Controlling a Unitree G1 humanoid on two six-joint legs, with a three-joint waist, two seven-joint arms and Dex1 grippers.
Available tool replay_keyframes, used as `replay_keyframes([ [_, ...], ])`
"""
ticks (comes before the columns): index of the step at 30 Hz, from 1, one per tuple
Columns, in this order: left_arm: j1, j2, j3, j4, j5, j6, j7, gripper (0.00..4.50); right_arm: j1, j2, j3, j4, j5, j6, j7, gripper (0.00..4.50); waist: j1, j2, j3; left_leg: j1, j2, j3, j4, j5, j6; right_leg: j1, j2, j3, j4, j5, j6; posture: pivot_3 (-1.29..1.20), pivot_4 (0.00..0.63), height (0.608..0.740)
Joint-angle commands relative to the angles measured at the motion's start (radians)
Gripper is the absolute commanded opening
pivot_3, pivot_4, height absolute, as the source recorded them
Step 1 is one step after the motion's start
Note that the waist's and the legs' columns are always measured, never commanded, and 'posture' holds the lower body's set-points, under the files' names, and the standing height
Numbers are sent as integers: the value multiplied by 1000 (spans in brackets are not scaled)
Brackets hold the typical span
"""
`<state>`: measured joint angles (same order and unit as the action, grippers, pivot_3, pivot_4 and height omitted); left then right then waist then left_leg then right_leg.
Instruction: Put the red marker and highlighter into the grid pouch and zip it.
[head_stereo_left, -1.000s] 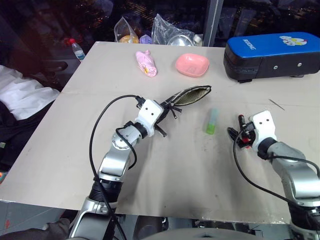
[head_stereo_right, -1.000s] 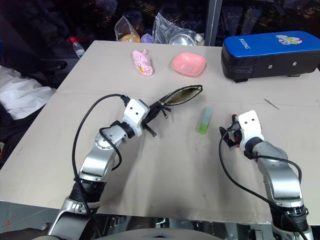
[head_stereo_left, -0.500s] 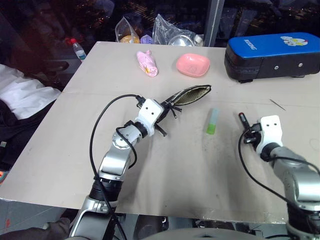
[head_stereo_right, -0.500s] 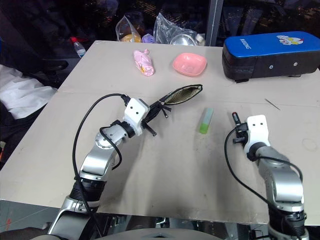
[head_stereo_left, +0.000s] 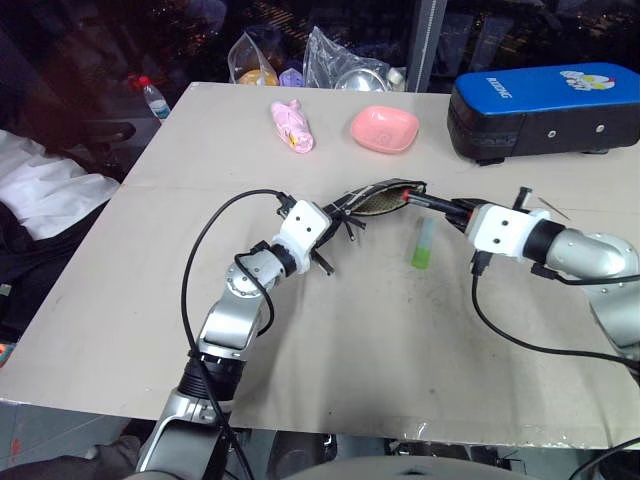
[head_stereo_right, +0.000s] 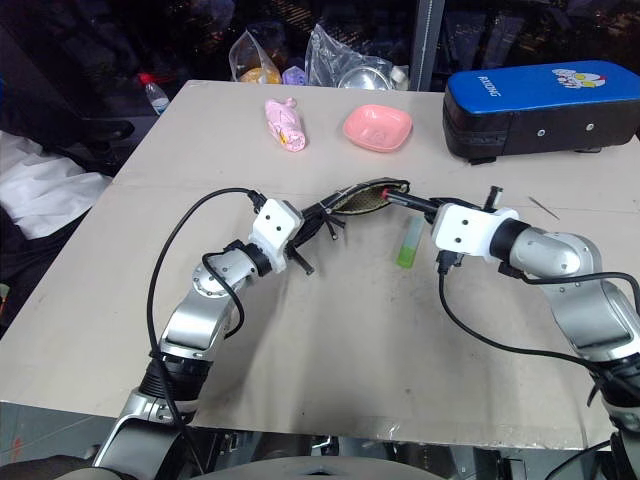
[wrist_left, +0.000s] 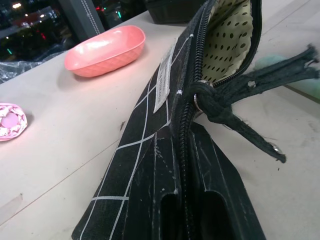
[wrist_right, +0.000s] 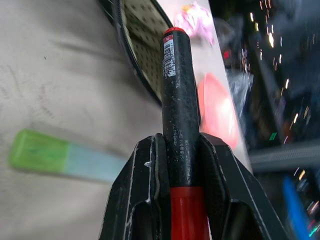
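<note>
Right gripper (wrist_right: 177, 165) pinches the marker (wrist_right: 178, 105); left gripper (wrist_left: 182, 210) clamps the pouch (wrist_left: 150, 165). We should aim the tip squarely at its mouth.

We see the grid pouch (head_stereo_left: 385, 198), black with thin white lines and a small white label, lifted off the table at one end with its mouth gaping open, showing a pale dotted lining; its black zipper pull dangles at the near end. The red marker (wrist_right: 179, 130), red-bodied with a black section, points its black end at that open mouth. The highlighter (head_stereo_left: 423, 244), pale barrel with a bright green end, lies flat on the table just beside the pouch's open end.
</note>
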<state>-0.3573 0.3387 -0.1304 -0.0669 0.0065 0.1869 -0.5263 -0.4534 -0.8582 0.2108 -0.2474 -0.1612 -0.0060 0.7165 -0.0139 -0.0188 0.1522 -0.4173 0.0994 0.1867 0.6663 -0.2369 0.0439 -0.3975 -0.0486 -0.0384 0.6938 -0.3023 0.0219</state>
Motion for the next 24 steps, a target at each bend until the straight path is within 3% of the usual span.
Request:
replay_keyframes([
  [1, -11, 3, -6, -24, 4, -18, 1, 0, -61, 5, 25, 67, -57, -121, 13, 318, 1, 0, 0, 0, 0, 0, 0, 0, 0, 0, 0, 0, 0, 0, 0, 0, 150, 725],
  [12, -26, 10, -25, -23, 14, -25, -13, 0, -244, 133, 117, 330, -196, -297, -1, 318, 0, 0, 1, 1, 2, 2, 2, 0, 0, 0, 1, 1, 1, 0, 0, 0, 150, 725],
  [24, -33, 13, -42, -49, 18, -15, -27, 0, -332, 264, 191, 453, -302, -397, -20, 318, 0, 1, 1, 1, 2, 3, 2, 0, 0, 0, 1, 1, 2, 0, 0, 0, 150, 725],
])
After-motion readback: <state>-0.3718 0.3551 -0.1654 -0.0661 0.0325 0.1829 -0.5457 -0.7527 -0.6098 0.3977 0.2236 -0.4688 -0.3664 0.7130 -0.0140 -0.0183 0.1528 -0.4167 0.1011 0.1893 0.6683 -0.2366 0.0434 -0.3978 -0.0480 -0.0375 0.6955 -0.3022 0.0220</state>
